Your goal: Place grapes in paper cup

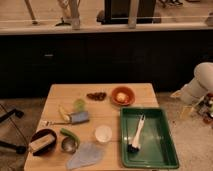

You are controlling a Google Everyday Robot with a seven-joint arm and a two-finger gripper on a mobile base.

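The grapes (96, 95), a small dark reddish-brown bunch, lie on the wooden table (60, 92) near its far edge, just left of the orange bowl (123, 95). The paper cup (103, 133), white and round, stands upright nearer the front, left of the green tray (150, 155). It is about a third of the table's depth in front of the grapes. My gripper is in view. Its open fingers and the white arm's end show at the right edge, beyond the table and clear of all objects.
A brush (136, 134) lies in the tray. A yellow-green cup (79, 104), a banana (63, 112) and a grey-blue block (79, 117) sit left of centre. A green pepper (69, 134), metal cup (69, 145), dark bowl (42, 141) and pale blue cloth (86, 156) are at the front left.
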